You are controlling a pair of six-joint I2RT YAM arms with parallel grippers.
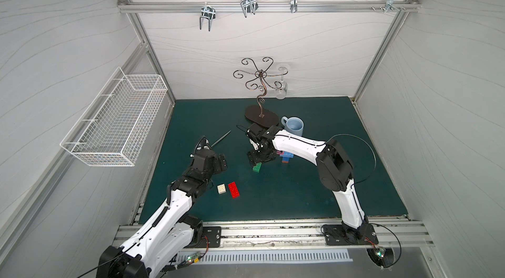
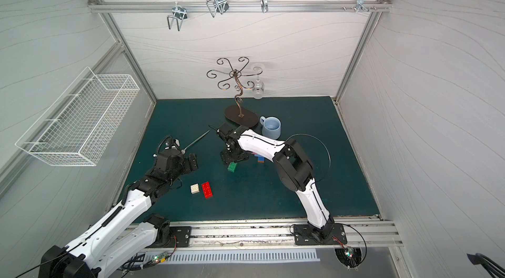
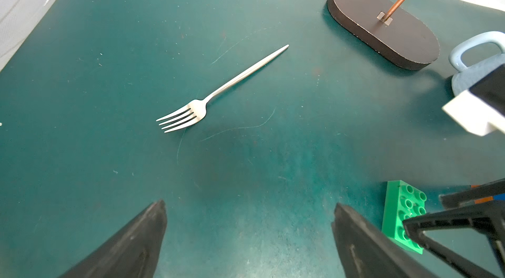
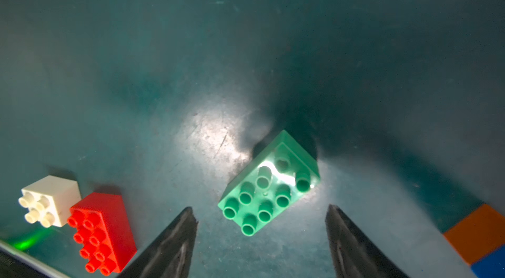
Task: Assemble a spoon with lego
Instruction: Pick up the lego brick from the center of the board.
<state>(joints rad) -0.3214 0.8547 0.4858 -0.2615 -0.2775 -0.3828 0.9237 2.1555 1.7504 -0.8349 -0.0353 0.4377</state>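
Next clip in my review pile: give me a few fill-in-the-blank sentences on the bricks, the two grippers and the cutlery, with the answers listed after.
1. The brick framed by the open jaws of the right gripper is ____.
2. The long brick next to the white brick is ____.
3. The left gripper has open jaws that hold ____.
4. The piece of cutlery in the left wrist view is a ____.

Missing words: green; red; nothing; fork.

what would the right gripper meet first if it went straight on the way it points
Probably the long green brick: it lies right ahead of the right gripper, between its open jaws; depth is unclear.
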